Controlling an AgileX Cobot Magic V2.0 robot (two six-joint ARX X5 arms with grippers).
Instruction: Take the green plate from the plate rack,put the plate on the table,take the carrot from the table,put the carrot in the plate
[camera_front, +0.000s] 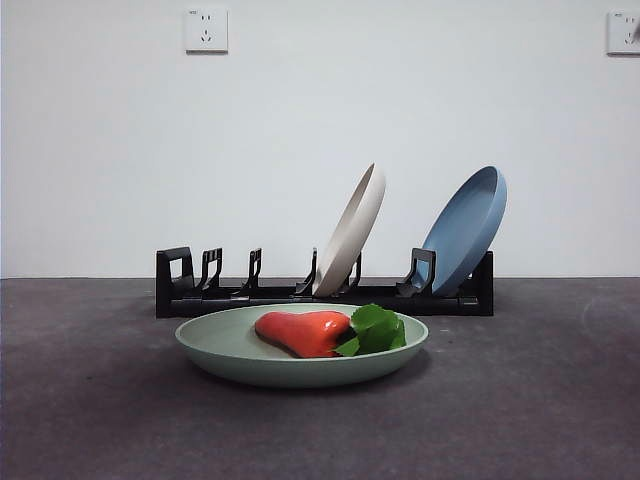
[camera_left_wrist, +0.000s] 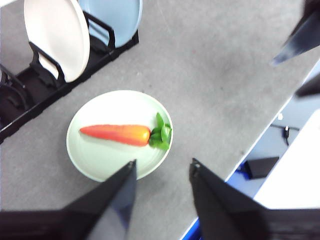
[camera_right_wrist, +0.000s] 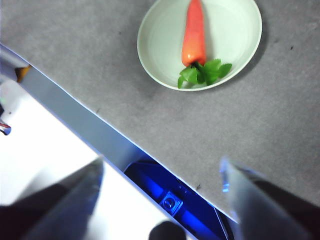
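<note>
Carrot (camera_front: 304, 332) already sits in the green plate (camera_front: 232, 350), frame centre; both jaws open, empty; just keep clear.

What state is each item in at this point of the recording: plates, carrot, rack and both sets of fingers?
green plate: flat on the table, in front of the rack.
carrot: lying in the green plate.
cream plate: leaning upright in the plate rack.
blue plate: leaning upright in the rack.
left gripper: fingers open, empty.
right gripper: fingers open, empty.
</note>
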